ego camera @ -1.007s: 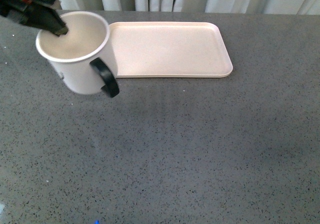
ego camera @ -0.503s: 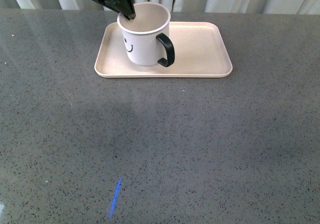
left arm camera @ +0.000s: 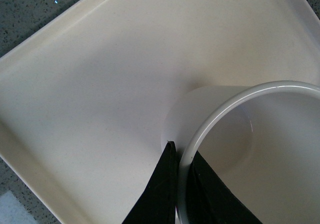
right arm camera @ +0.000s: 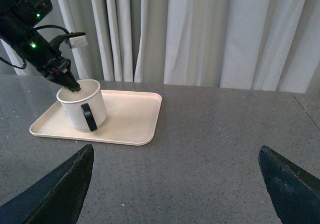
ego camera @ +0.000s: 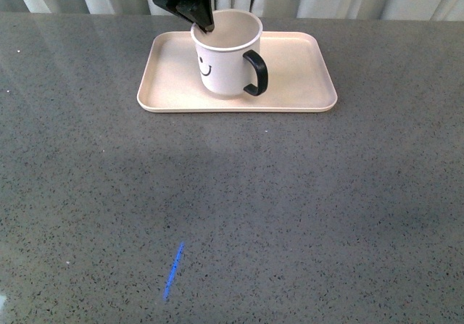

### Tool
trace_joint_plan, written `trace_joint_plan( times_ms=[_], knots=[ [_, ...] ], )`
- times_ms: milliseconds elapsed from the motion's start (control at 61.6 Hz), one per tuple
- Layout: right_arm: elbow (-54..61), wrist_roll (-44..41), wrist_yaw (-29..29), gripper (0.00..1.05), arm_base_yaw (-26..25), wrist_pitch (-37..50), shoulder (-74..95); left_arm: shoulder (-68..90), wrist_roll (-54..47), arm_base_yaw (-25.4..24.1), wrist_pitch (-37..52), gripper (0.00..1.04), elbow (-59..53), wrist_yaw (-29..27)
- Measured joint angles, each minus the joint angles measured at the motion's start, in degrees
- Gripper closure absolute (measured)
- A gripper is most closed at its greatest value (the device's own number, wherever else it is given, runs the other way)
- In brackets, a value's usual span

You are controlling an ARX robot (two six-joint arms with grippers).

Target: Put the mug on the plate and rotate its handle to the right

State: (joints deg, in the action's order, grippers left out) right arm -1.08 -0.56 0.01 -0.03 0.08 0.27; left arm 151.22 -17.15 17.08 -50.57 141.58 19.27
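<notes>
**Asker:** What does the front camera give you?

**Me:** My left tool [ego camera: 206, 21] comes down from the far side, at the top of the picture. It is closed on the far-left part of the rim of the mug [ego camera: 226, 67]. The mug stands upright on the plate [ego camera: 301, 70], a little left of the middle. The smiley looks toward the camera, and the handle [ego camera: 257, 72] points to the right and slightly toward the camera. The plate lies on the grey worktop [ego camera: 304, 215]. A thin blue streak [ego camera: 174, 270] of light shows on the near part. My right tool is not in this view.

**Asker:** And the left wrist camera?

**Me:** Here I look steeply down. My two black fingers [left arm camera: 157, 196] pinch the white wall of the mug [left arm camera: 200, 108], one outside and one inside. The gap is narrow, and only the wall is in it. Around the mug is the pale floor of the plate [left arm camera: 90, 83] with its raised rim, and the worktop [left arm camera: 30, 3] is beyond the corner.

**Asker:** And the right wrist camera?

**Me:** My right tool [right arm camera: 175, 151] is held above the worktop, well apart from the plate [right arm camera: 132, 121]. Its fingers are spread wide and nothing is between them. Ahead, my left arm [right arm camera: 22, 13] slants down to the mug [right arm camera: 70, 111], whose handle [right arm camera: 89, 118] is turned toward this camera. A pale curtain [right arm camera: 200, 33] hangs behind.
</notes>
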Motion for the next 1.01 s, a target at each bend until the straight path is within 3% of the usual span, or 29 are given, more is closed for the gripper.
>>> trace_joint_plan(
  times_ms=[406,763,1007],
  knots=[
    [0.0,0.0,0.0,0.09,0.0,0.0,0.0,4.81,0.35,1.07,-4.07,1.03,7.54,0.0],
    [0.0,0.0,-0.02,0.09,0.0,0.0,0.0,12.26,0.33,1.49,-11.67,1.03,21.44,-0.24],
    [0.0,0.0,0.0,0.09,0.0,0.0,0.0,13.18,0.33,1.68,-12.09,1.03,23.5,-0.68]
  ],
)
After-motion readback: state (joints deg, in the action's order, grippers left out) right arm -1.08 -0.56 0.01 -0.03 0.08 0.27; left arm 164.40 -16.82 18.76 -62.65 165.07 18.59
